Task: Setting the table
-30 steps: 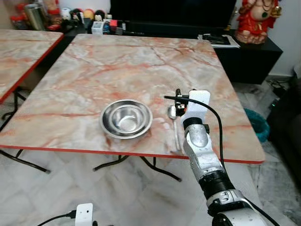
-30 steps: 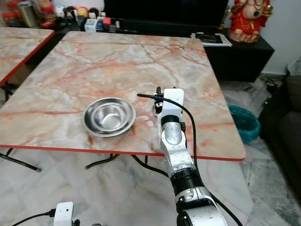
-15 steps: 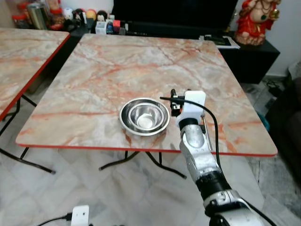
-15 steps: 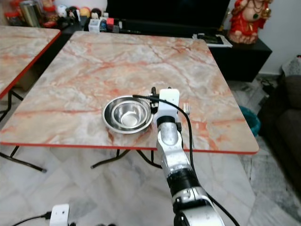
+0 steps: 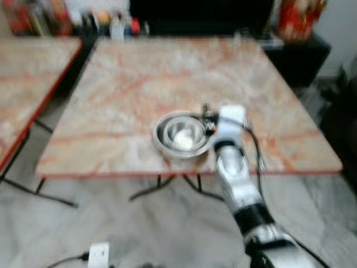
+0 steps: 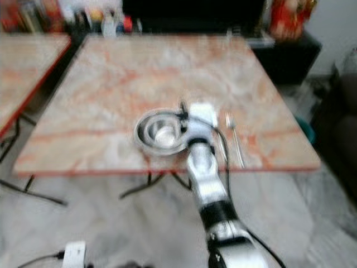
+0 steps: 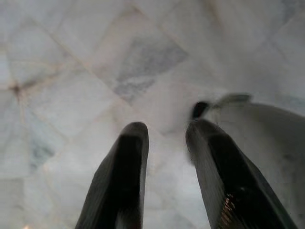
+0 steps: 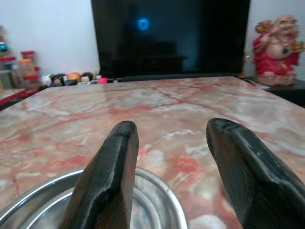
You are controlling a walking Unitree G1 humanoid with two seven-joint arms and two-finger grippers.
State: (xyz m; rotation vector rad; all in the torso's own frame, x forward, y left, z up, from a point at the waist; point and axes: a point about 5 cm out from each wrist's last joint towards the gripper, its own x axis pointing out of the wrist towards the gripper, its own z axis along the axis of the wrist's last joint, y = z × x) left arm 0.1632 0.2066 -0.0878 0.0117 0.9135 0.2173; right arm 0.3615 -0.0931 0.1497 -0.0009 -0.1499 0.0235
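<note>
1. Although both head views are blurred, the layout reads clearly: a second marble-patterned table with a red edge stands at the far left, apart from the main table.
2. The left gripper hangs low over a pale grey marble tile floor. Its two black fingers stand a narrow gap apart and hold nothing.
3. The square table with a pink-and-cream marble-patterned top and red edge occupies the centre of the head views.
4. The round stainless-steel bowl rests on the tabletop near the front edge, about on the table's centre line.
5. The right gripper is raised above the tabletop, reaching over the near right part of the bowl rim. Its two long black fingers are spread wide and hold nothing; the bowl rim lies below and between them in the right wrist view.
6. The silver right arm with a white wrist block rises from the lower edge of the head views to the bowl's right side; a black cable loops along it.
7. The metal fork lies on the tabletop just right of the arm, tines toward the far side, handle toward the front edge.
8. Behind the table, a dark television screen stands on a low black cabinet, with a red seated figurine at its right.
9. Small bottles and jars line the far left. No lettering or brand can be read on anything; blur prevents it.
</note>
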